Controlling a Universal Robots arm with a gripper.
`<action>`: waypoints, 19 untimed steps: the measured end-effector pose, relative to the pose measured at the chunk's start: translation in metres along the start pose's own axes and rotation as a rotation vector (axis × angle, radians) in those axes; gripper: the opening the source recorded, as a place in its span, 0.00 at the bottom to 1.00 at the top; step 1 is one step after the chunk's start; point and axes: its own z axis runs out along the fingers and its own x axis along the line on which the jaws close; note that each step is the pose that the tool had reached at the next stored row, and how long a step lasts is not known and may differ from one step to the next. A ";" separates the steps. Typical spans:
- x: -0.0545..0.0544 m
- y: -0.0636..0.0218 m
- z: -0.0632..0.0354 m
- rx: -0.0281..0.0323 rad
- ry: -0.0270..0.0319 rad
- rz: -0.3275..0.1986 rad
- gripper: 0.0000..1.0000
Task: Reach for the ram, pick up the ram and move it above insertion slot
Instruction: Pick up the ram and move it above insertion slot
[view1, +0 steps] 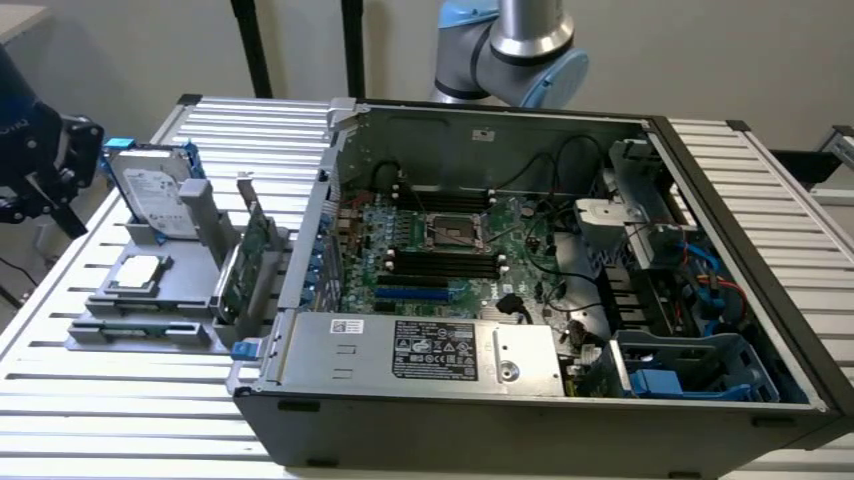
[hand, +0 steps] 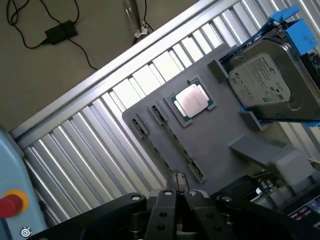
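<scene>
The tool (hand: 181, 194) hangs over the near edge of the gray holder (hand: 220, 140), its fingers drawn together on nothing. The ram (hand: 177, 142) looks to be the thin strip standing on edge in the holder's slot. It is just beyond the tool, beside the processor (hand: 192, 100) and apart from the hard drive (hand: 262, 82). With the fingers closed, a descent would likely strike the ram's top edge or a slot clip rather than straddle it. The wrist view gives that alignment. The exterior view adds the open computer case (view1: 534, 410) and its black memory slots (view1: 441, 262), the case right beside the holder on the bench (view1: 107, 400).
</scene>
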 end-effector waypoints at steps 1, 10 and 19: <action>0.000 0.0000 0.0000 0.0002 -0.0001 -0.018 0.11; 0.000 0.0000 0.0001 0.0017 -0.0009 -0.182 0.11; 0.000 0.0000 0.0015 -0.0018 0.0010 -0.346 0.11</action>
